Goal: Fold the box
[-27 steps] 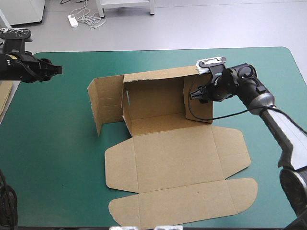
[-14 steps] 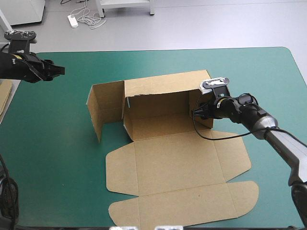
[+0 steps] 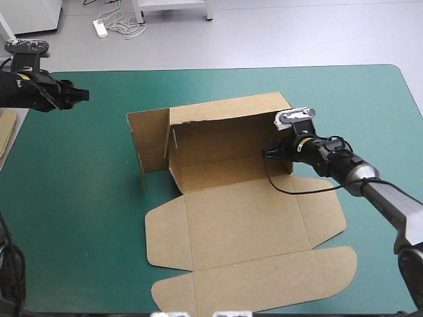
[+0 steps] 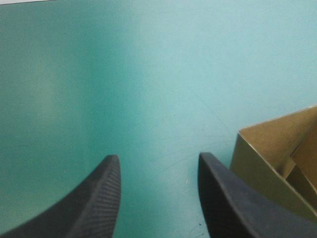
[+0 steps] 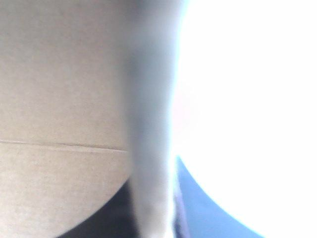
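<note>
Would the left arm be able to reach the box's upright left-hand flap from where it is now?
Probably yes: the left gripper hangs open above the far left corner of the teal-green cover, and only bare cover lies between it and the flap.

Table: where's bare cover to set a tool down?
Free: teal-green cover left of the box; far strip behind it; far right corner beyond the right gripper. Crowded: the flat lid fills centre to near edge.
</note>
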You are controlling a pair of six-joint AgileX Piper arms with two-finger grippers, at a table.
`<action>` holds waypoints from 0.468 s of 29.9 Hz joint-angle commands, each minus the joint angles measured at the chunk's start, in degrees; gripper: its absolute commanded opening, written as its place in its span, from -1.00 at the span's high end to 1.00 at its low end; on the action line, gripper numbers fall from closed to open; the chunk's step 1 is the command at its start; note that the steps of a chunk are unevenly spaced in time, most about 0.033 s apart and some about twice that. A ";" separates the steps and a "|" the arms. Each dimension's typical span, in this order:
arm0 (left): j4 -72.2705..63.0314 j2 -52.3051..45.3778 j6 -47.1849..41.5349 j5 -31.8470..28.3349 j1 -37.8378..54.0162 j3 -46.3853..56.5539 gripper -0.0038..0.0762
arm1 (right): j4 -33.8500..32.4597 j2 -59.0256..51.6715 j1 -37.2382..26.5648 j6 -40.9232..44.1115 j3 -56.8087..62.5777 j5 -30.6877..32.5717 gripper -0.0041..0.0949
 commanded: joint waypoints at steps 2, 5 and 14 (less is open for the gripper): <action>-1.67 -2.03 0.10 -3.47 0.00 -1.58 0.03 | 0.02 -3.82 -0.19 0.16 -3.57 3.19 0.96; -1.67 -2.03 0.10 -3.58 0.00 -1.58 0.03 | 0.02 -5.33 -0.19 0.16 -7.09 9.00 0.96; -1.81 -2.03 -0.13 -3.67 0.00 -1.58 0.03 | 0.13 -5.84 -0.19 0.16 -23.31 32.53 0.96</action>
